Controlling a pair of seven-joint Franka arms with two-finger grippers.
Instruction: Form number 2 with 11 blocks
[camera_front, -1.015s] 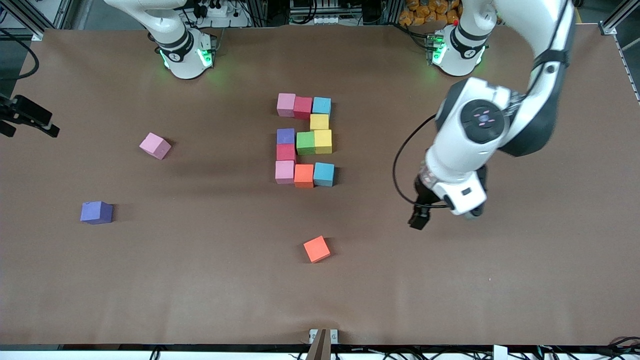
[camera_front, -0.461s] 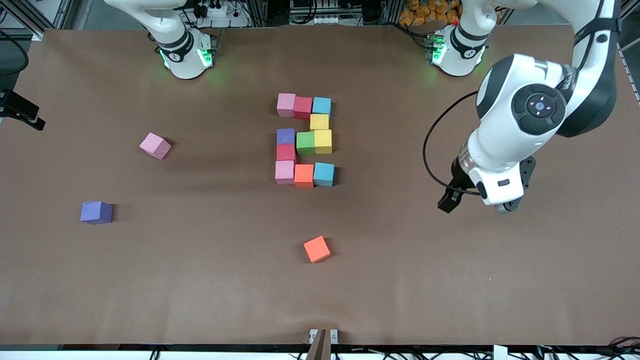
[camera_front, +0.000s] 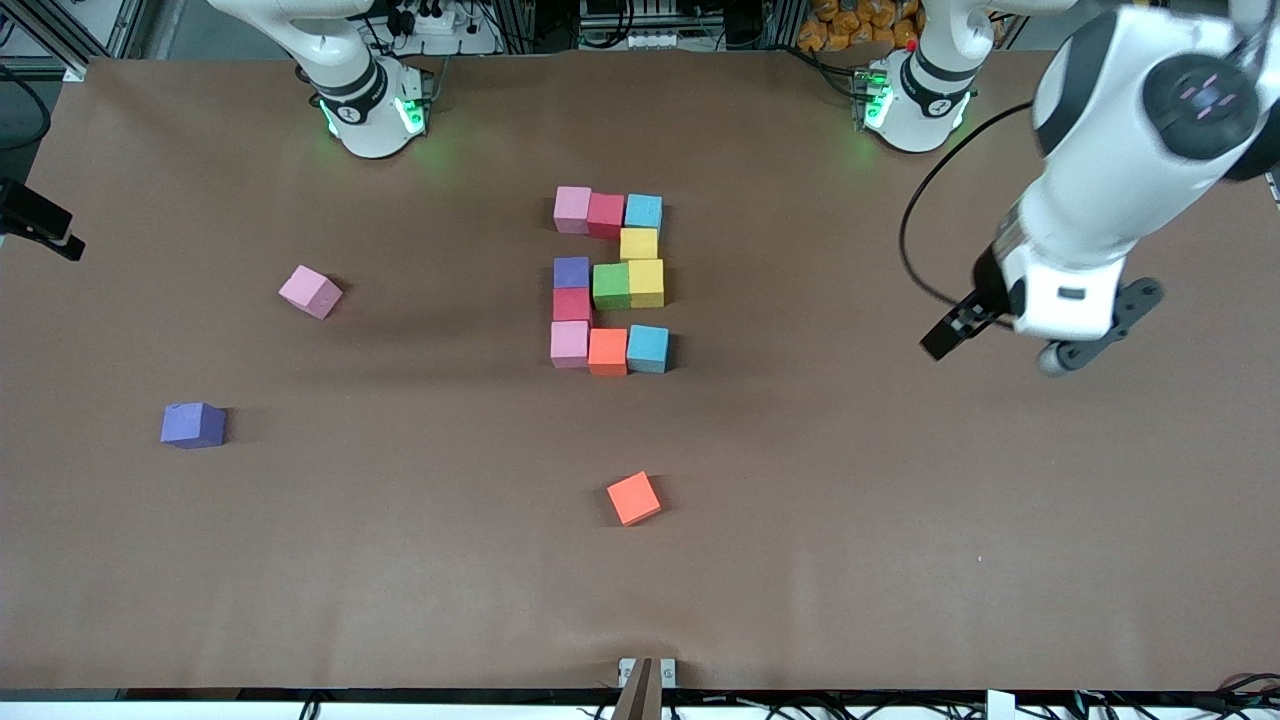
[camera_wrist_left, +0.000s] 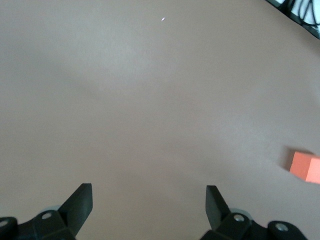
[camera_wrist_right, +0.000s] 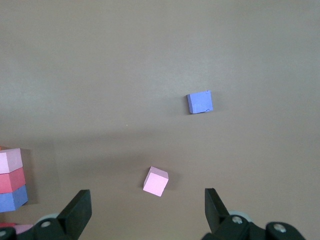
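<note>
Front and wrist views of the brown counter (camera_front: 900, 560). At its middle, eleven blocks (camera_front: 607, 283) lie edge to edge as the number 2 (camera_front: 640, 270), three cubes wide and five tall. The row nearest the robots' bases holds one pink, one red and one light blue cube; next comes a single yellow cube under the light blue one; the middle row holds one purple, one green and one yellow cube; then a single red cube under the purple one; the row nearest the front camera holds one pink, one orange and one light blue cube. That makes two pink, two red, two light blue, two yellow, one green, one purple and one orange.

Three further cubes lie apart from the digit: a loose orange cube (camera_front: 633, 498) nearer the front camera, and a loose pink cube (camera_front: 310, 291) and a loose purple cube (camera_front: 193, 424) toward the right arm's end.

The left gripper (camera_wrist_left: 149, 200) hangs over bare counter toward the left arm's end, fingers spread wide and empty. The right gripper (camera_wrist_right: 147, 204), high over the counter, likewise has its fingers wide apart and holds nothing.
</note>
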